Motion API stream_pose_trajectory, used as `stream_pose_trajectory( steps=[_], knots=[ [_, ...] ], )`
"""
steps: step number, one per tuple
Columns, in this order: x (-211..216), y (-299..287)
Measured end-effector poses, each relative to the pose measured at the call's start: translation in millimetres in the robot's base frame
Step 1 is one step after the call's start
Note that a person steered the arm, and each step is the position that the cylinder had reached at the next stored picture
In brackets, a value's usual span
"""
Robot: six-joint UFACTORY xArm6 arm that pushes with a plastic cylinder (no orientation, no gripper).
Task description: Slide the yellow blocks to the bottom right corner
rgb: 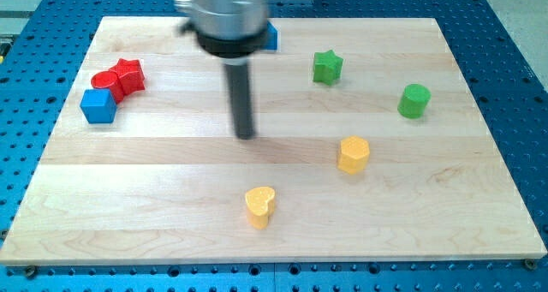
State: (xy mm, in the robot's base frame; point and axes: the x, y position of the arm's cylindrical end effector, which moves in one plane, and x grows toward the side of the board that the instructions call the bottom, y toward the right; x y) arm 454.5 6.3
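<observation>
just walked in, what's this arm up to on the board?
It's a pusher arm meant to slide the yellow blocks to the board's bottom right corner. My tip sits mid-board, touching nothing. The yellow heart lies below it, the other yellow block to the view's right; neither is near the corner yet. The red blocks, blue cube, green star and green cylinder sit apart.
</observation>
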Motion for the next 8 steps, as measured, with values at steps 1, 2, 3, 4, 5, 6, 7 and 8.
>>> stream_pose_trajectory(
  steps=[1, 2, 3, 4, 5, 6, 7, 8],
  knots=[
    [35.4, 84.9],
    [72.5, 153.7],
    [77.9, 161.0],
    [105.2, 195.5],
    [113.8, 176.4],
    [140.6, 78.3],
    [163.0, -7.0],
    [141.5, -74.7]
  ],
)
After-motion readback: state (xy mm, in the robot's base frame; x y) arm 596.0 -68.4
